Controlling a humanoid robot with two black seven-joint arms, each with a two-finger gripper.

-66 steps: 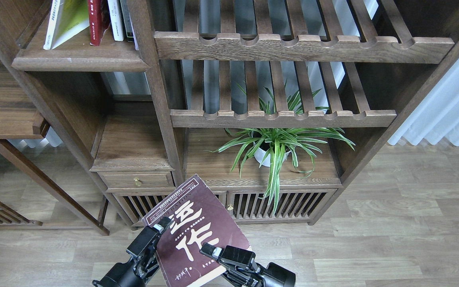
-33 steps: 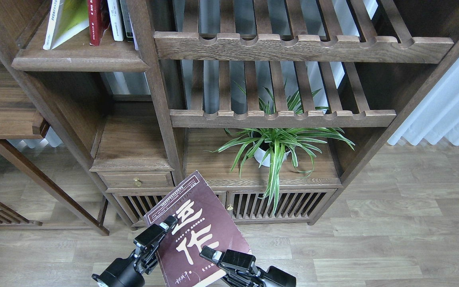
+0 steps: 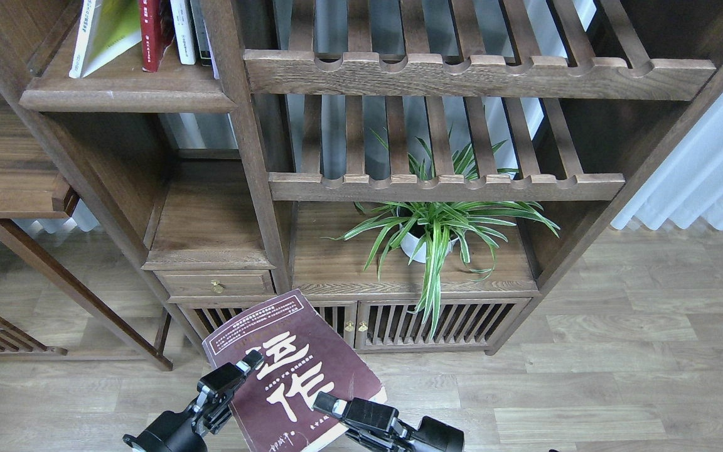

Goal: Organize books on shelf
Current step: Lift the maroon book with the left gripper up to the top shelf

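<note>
The thick dark maroon book [image 3: 286, 342] with large white Chinese characters is held low in front of the bookcase, cover up and tilted. My left gripper [image 3: 245, 367] clamps its left edge and my right gripper [image 3: 327, 402] clamps its lower right edge. The shelf [image 3: 126, 94], a solid dark-brown board with a rounded front edge, is at the top left. On it the yellow-and-white book [image 3: 101, 34] leans to the right, and the red book [image 3: 153, 31] stands beside it.
Thin white- and dark-spined books [image 3: 184, 28] stand right of the red book. Slatted shelves [image 3: 443, 72] fill the right bay, above a potted spider plant [image 3: 430, 235]. A brass-knobbed drawer [image 3: 214, 284] sits below left. A wooden upright [image 3: 245, 144] divides the bays.
The maroon book and both grippers have moved down and to the left. The book's top corner now sits lower, in front of the cabinet doors. The grip is unchanged.
</note>
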